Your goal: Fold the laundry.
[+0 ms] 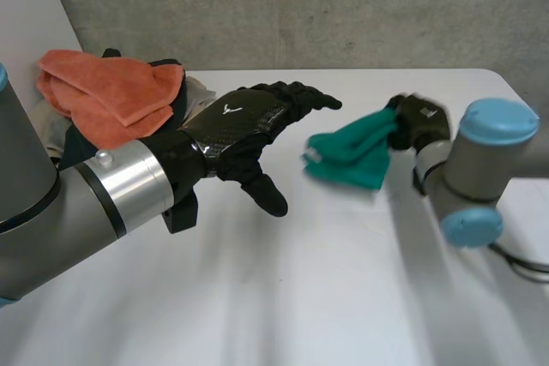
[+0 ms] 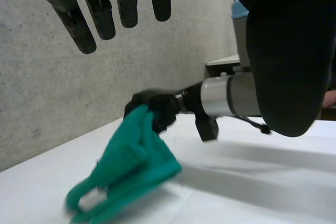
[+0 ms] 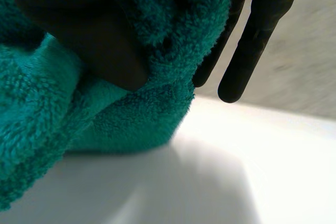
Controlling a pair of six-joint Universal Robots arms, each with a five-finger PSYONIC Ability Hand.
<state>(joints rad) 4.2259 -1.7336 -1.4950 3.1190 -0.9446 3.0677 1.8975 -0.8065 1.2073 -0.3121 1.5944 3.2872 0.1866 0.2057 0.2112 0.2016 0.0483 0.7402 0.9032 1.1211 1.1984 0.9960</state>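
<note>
Green towel gripped at one end, lower end apparently resting on the table.
My right robot hand pinches it between thumb and fingers, presumably to let it hang out for spreading. My left robot hand hovers near it, fingers straight and empty, placed to take a free edge.

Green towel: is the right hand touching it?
Touching. The right wrist view shows the right hand pinching the towel between thumb and fingers.
</note>
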